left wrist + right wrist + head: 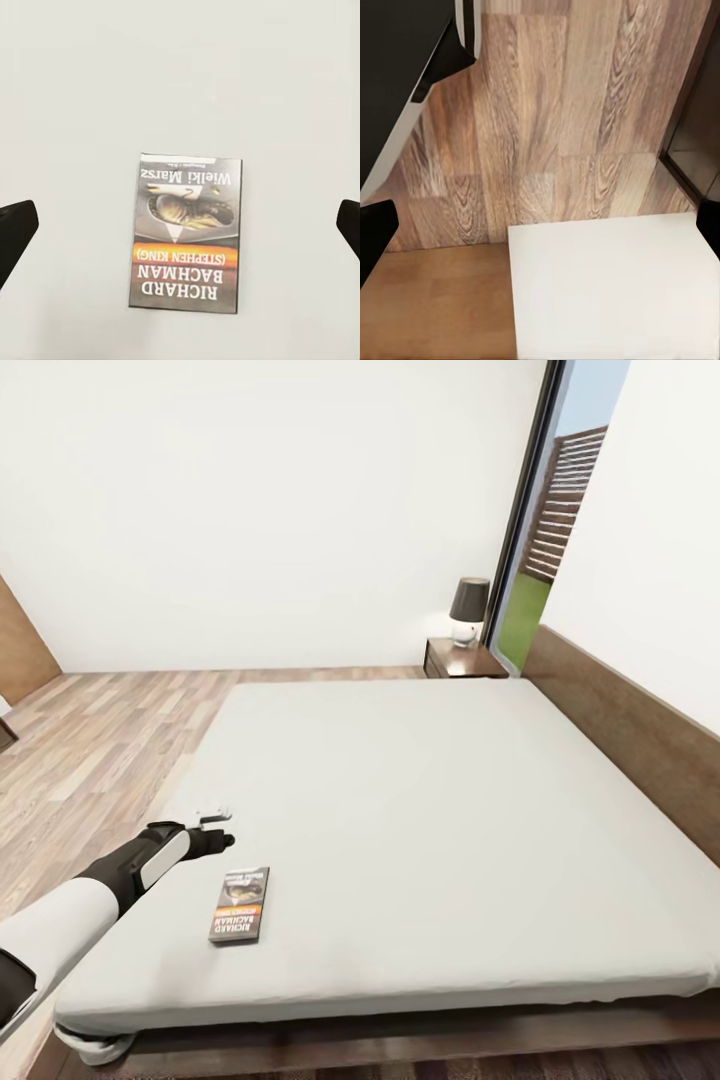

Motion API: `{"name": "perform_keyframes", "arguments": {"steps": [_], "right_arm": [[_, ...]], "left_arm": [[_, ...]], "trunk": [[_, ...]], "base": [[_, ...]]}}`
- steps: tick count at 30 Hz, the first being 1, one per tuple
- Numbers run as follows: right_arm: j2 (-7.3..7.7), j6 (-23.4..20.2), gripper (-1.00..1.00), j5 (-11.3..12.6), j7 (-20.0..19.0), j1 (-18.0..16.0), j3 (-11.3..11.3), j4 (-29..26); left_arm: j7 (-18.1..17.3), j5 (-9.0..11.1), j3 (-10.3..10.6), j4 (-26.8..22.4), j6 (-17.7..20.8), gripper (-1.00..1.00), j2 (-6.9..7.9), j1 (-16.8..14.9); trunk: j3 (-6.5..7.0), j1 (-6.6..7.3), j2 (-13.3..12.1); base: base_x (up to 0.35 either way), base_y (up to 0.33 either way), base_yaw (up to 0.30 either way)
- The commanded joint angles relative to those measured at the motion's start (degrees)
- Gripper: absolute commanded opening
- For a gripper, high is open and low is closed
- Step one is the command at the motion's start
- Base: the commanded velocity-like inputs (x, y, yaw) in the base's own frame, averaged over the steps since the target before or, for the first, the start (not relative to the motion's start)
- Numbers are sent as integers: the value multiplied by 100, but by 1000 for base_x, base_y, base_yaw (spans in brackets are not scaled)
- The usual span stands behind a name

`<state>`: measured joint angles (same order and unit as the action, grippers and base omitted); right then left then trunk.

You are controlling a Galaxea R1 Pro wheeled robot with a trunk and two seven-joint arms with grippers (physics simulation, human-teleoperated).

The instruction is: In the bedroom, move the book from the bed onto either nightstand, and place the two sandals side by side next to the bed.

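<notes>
Near-left corner of the bed: that's where the action is, with the book (240,904) lying flat on the pale mattress, close to the near edge.
Book: dark cover up, orange band across it, white lettering reading upside down from the head camera; in the left wrist view the book (186,232) sits square between the two dark fingertips (16,234), with bare mattress all round it.
Left gripper (215,830): hovering over the mattress just left of and slightly beyond the book, not touching it; jaws spread wide, nothing between them but the book lying below.
Left arm: white and black sleeve reaching in from the near-left corner, out over the bed's edge.
Bed (430,800): big, low, plain grey-white top on a dark wooden frame, brown headboard (640,730) running along the right side.
Nightstand (462,658): dark wood, at the far end by the headboard, well apart from the book, with a small lamp (468,610) standing on it.
Window (545,540): tall, dark-framed, just right of the lamp.
Floor (90,750): wood planks, left of the bed.
Right gripper: dark fingertips (375,236) at the edges of its own camera view, set wide apart and empty, above plank floor (555,127) and a white corner (615,285).
</notes>
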<state>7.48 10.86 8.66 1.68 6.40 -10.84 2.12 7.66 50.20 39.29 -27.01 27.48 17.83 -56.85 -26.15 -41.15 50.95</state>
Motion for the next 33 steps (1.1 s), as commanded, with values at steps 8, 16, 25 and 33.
{"name": "perform_keyframes", "arguments": {"steps": [8, 16, 25, 33], "right_arm": [[6, 30, 100, 57, 7, 50, -50, 8], [4, 30, 100, 57, 8, 60, -50, 8], [5, 30, 100, 57, 8, 63, -50, 8], [7, 30, 100, 57, 8, 63, -56, 8]], "left_arm": [[51, 60, 43, -19, -29, 100, 23, -7], [51, 60, 44, -13, -76, 100, 37, -5], [49, 60, 44, 4, -226, 100, 49, -2], [49, 60, 44, 7, -247, 100, 53, -5]], "trunk": [[-80, -1, 5], [-155, -1, 5], [-240, -1, 5], [-315, -1, 5]], "base": [[0, 0, 0], [0, 0, 0], [0, 0, 0], [0, 0, 0]]}}
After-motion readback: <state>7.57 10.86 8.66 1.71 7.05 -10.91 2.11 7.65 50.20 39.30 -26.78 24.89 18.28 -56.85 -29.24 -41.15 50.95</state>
